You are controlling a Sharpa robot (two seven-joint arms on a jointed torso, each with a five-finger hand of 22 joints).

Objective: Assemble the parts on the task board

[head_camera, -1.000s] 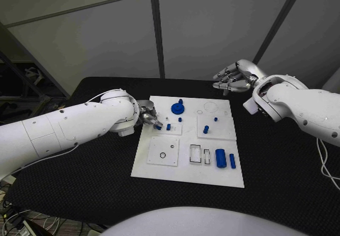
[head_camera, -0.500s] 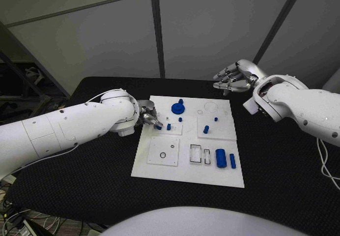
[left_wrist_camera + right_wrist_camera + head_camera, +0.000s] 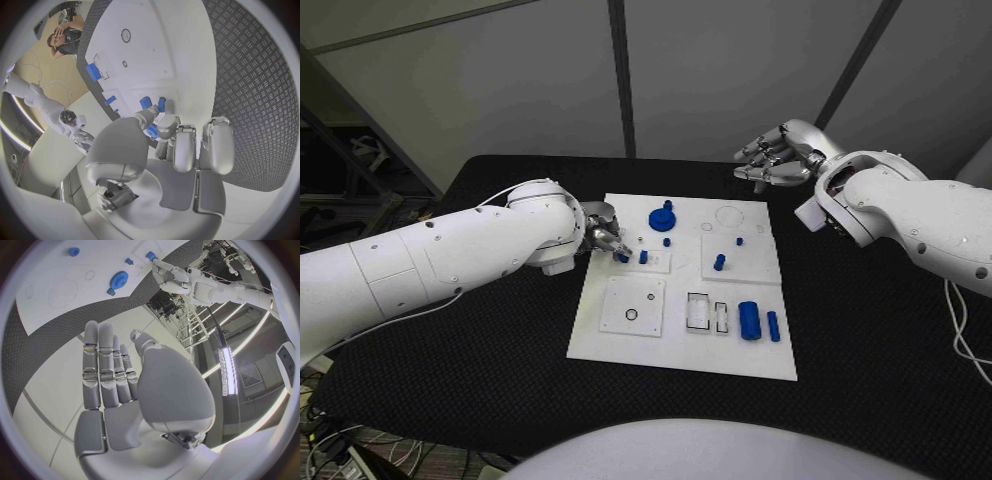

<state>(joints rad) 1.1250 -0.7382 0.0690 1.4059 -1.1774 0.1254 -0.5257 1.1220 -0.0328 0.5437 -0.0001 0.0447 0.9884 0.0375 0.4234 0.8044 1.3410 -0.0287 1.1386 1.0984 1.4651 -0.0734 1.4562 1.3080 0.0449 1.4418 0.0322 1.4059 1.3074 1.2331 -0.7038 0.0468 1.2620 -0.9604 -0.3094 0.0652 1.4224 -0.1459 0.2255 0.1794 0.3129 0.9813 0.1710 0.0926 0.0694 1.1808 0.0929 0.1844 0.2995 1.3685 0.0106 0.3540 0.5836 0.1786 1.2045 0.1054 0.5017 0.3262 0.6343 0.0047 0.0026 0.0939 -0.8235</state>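
On the black bench (image 3: 877, 330) the white task board (image 3: 678, 345) is my landmark: my left hand (image 3: 604, 238) sits at its left edge, fingers pinching a small blue part (image 3: 622, 257) beside an upright blue peg (image 3: 642, 257), while my right hand (image 3: 779, 156) hangs empty, fingers extended, past its far right corner.

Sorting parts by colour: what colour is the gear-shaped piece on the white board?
Blue; the gear-shaped piece shows best in the right wrist view.

A robotics lab: grey partition panels (image 3: 733, 70) stand at twelve o'clock behind the black table (image 3: 877, 330), equipment racks (image 3: 336, 180) crowd nine o'clock, and another white robot (image 3: 44, 102) stands nearby.
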